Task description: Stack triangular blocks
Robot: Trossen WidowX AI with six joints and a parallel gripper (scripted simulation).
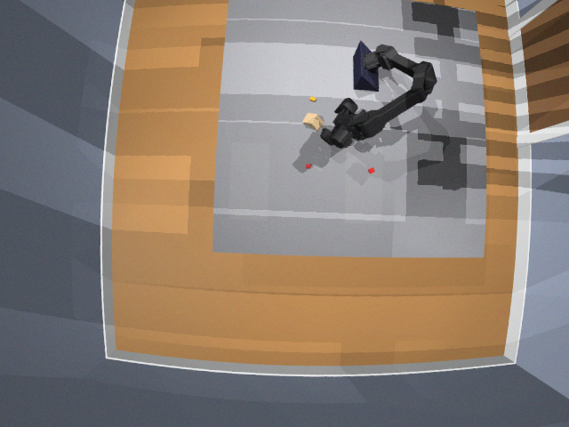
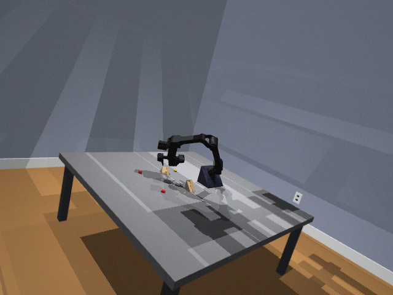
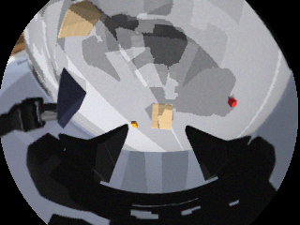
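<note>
One tan triangular block (image 1: 313,120) (image 2: 164,170) (image 3: 162,116) rests on the table beyond the open fingers. Its exact tilt is hard to tell. The other tan triangular block (image 2: 190,185) (image 3: 80,20) stands apart from it, nearer the arm's base, with its narrow edge up in the exterior view. The arm hides that block in the top view. My gripper (image 1: 336,122) (image 2: 171,161) (image 3: 157,127) is open and empty, raised above the table and touching neither block.
A small yellow piece (image 1: 312,99) (image 2: 175,170) (image 3: 134,124) lies near the first block. Two small red pieces lie on the table, one (image 1: 308,165) (image 2: 139,172) farther left and another (image 1: 371,170) (image 2: 163,191). The dark blue base (image 1: 363,76) (image 2: 206,177) (image 3: 69,97) carries the arm.
</note>
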